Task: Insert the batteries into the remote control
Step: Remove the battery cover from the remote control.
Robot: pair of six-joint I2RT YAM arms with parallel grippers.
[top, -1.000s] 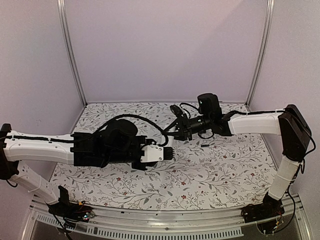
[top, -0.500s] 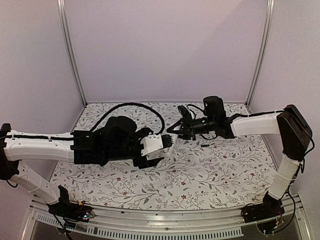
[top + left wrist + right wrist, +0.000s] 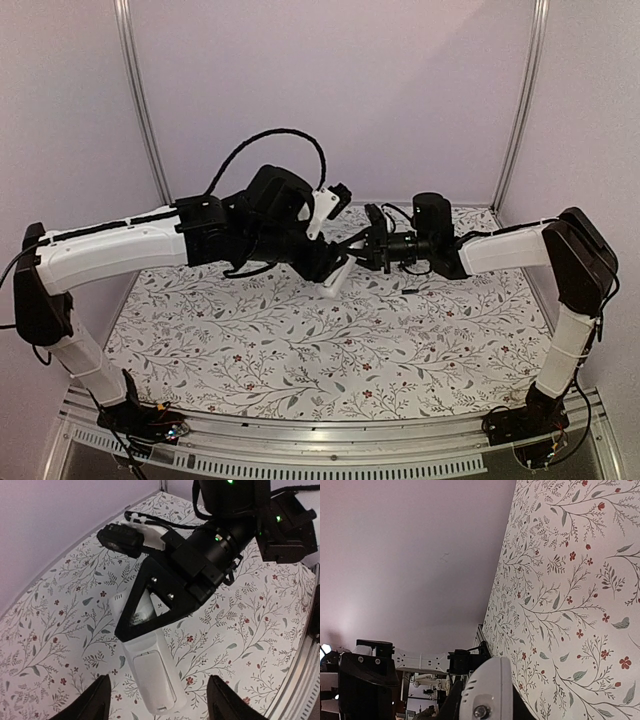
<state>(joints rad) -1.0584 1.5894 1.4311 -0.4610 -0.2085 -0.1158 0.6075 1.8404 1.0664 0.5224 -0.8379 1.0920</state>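
So, quick update: a second ago the left arm was low and stretched out across the table. Now it's swung up high, with its wrist looking down on the remote. The left gripper is spread wide, one finger either side of the remote's near end, touching nothing. The right gripper has barely shifted. It looks clamped on the remote near its far end and holds it tilted, well above the table.

My read is that this was a handover. The white thing at the left gripper's tip earlier was probably the remote, and now the right one carries it alone. That frees the left side to work on it.

The remote's back faces the left wrist camera, and the door looks shut as far as I can tell. So nothing is loaded yet, and that door has to come off first.

One thin dark stick, which I take to be a battery, lies on the table near the right forearm, same spot as before. I can't find the second one anywhere.
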